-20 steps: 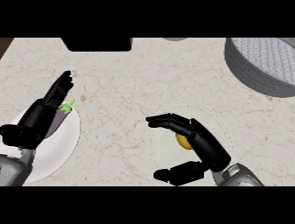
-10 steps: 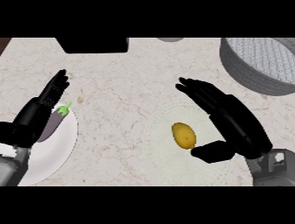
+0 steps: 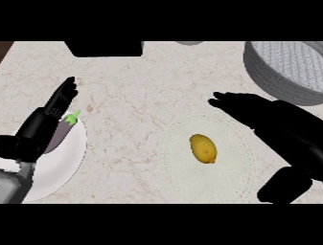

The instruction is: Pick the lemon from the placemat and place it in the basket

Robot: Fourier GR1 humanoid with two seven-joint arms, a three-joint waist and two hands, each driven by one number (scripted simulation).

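A yellow lemon [image 3: 203, 148] lies on a pale round placemat [image 3: 174, 165] at the counter's lower middle. My right hand [image 3: 284, 129] hovers to the lemon's right, fingers straight and pointing up-left, apart from the fruit. The grey woven basket [image 3: 259, 67] stands at the upper right, beyond that hand. My left hand [image 3: 47, 122] rests open at the left, fingers up, over a white plate.
The white plate [image 3: 68, 158] at the lower left holds a purple eggplant with a green stem [image 3: 72, 118], partly hidden by my left hand. A black box [image 3: 104, 48] stands at the back edge, with a grey object [image 3: 189, 42] beside it.
My right hand, curled over the lemon a second ago, has opened and drawn away to the right, leaving the lemon uncovered on the placemat. The left hand has barely moved.
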